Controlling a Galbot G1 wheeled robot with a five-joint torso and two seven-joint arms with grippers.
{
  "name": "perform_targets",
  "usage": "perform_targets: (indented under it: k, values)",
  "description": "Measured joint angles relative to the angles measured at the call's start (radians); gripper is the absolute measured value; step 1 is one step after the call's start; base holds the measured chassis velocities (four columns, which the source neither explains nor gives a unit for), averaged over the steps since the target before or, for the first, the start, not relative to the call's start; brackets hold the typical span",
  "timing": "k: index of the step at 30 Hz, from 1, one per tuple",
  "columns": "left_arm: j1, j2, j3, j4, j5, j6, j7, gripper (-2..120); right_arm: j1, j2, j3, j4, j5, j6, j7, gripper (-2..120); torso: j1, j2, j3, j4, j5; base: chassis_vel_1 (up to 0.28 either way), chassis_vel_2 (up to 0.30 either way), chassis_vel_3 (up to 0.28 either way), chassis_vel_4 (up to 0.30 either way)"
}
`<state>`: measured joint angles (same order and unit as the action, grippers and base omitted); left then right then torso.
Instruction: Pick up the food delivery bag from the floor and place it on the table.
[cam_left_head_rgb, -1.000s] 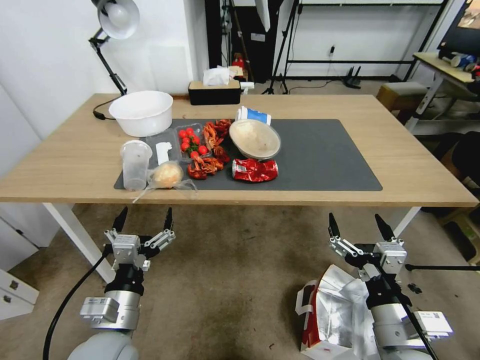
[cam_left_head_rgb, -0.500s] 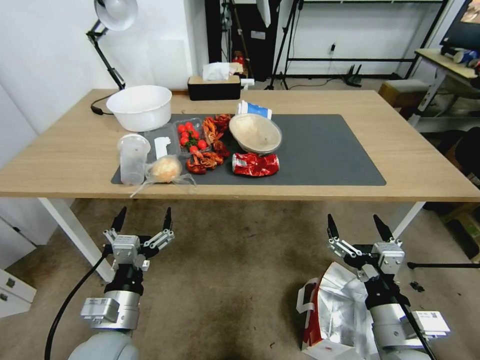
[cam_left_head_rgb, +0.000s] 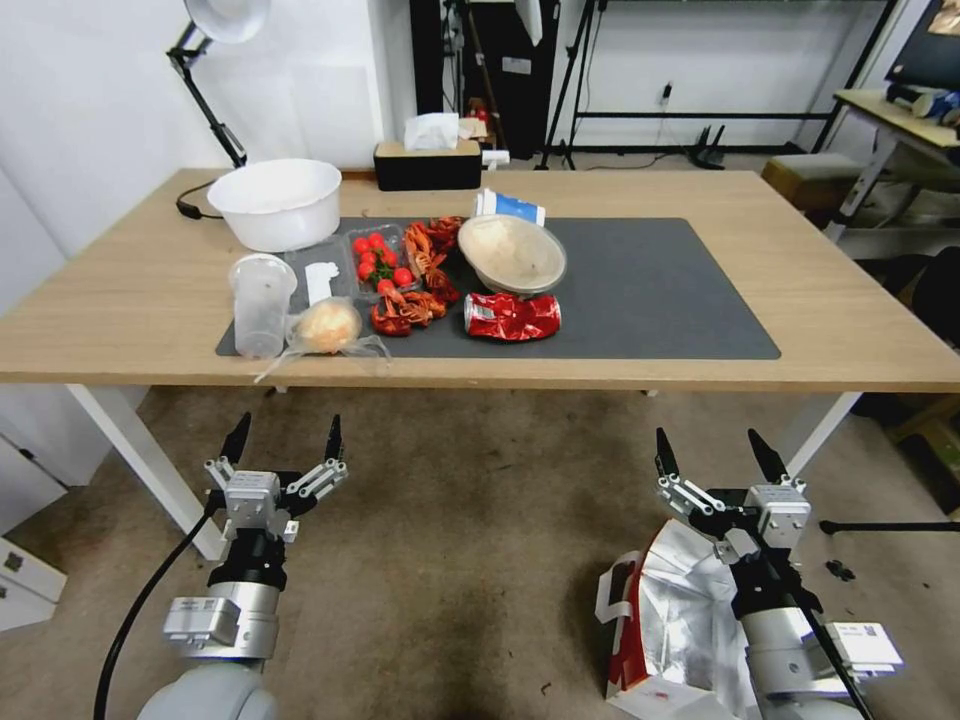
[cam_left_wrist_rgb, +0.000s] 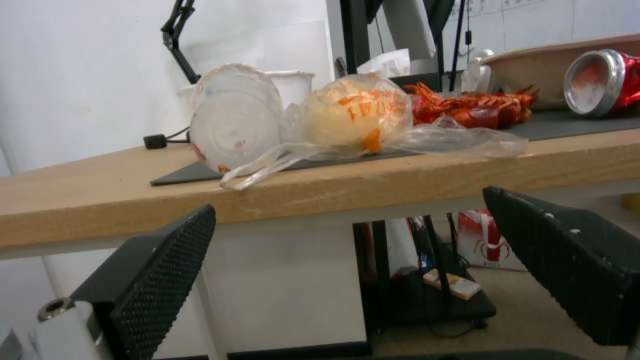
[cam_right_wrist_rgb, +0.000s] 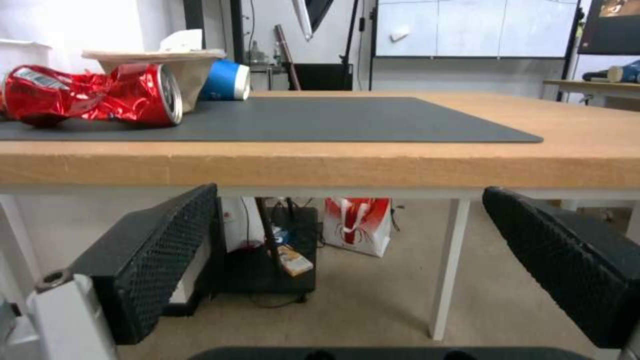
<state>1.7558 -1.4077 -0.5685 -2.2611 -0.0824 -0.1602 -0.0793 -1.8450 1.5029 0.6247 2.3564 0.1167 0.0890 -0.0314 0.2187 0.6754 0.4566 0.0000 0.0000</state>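
The table — light wood on white legs — spans the upper half of the head view, w/ a dark grey mat across its middle. The mat's left part is crowded: white bowl, clear plastic cup, tray of cherry tomatoes, crayfish shells, paper bowl, crushed red can, bagged bun. The mat's right part is bare. Below it lies the floor, stained brownish carpet.

The food delivery bag sits on that carpet at lower right of the head view, mouth up and open, foil lining showing, red side panel and white handle on its left face. The right arm crosses in front of its right side.

The right gripper hangs just above and a bit beyond the bag's far rim, fingers spread wide, holding nothing. The left gripper, lower left, is equally wide open and empty — well apart from the bag.

Judgement: the right arm is far nearer; the bag lies below and slightly back toward the robot from that pincer, so the reach calls for going down and inward to the rim or handle.
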Motion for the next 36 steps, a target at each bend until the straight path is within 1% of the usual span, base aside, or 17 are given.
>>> perform_targets:
  k: [2,3,6,10,13,21,27,34,36]
  values:
    - [0.001,0.000,0.001,0.001,0.001,-0.003,-0.001,100,-0.001,0.001,0.000,0.000,0.000,0.001,0.000,100,-0.005,-0.014,-0.008,0.0000,0.0001,0.000,0.000,0.000,0.000]
    - [0.001,0.000,0.001,0.001,0.001,-0.003,-0.001,100,-0.001,0.001,0.000,0.000,0.000,0.001,0.000,100,-0.005,-0.014,-0.008,0.0000,0.0001,0.000,0.000,0.000,0.000]
    - [0.000,0.000,0.001,0.005,0.009,-0.015,-0.009,100,-0.001,0.001,-0.001,0.000,-0.003,0.003,0.000,100,-0.015,-0.038,-0.023,0.0000,0.0000,0.000,0.000,0.000,0.000]
    - [0.000,0.000,0.001,0.009,0.013,-0.022,-0.014,100,-0.001,0.001,-0.001,0.001,-0.003,0.003,0.000,100,-0.019,-0.050,-0.031,0.0000,0.0000,0.000,0.000,0.000,0.000]
    - [0.001,0.000,0.002,0.011,0.015,-0.029,-0.008,100,-0.002,0.001,-0.001,0.003,-0.003,0.003,0.001,100,-0.026,-0.066,-0.040,0.0000,0.0001,0.000,0.000,0.000,0.000]
    - [0.000,0.000,0.003,0.018,0.017,-0.048,-0.005,100,-0.003,0.001,0.000,0.007,-0.001,0.003,0.002,100,-0.036,-0.092,-0.056,0.0000,0.0000,0.000,0.000,0.000,0.000]
    - [-0.001,0.001,0.005,0.018,0.014,-0.051,-0.007,100,-0.004,0.002,0.001,0.009,0.000,0.003,0.002,100,-0.044,-0.112,-0.068,0.0000,0.0000,0.000,0.000,0.000,0.000]
    - [0.000,0.000,0.006,0.018,0.011,-0.054,-0.007,100,-0.003,0.006,-0.001,0.008,-0.001,0.004,0.001,100,-0.057,-0.145,-0.088,0.0000,0.0000,0.000,0.000,0.000,0.000]
    - [0.000,0.000,0.006,0.018,0.010,-0.054,-0.007,100,-0.003,0.006,-0.001,0.008,-0.001,0.004,0.001,100,-0.058,-0.148,-0.090,0.0000,0.0000,0.000,0.000,0.000,0.000]
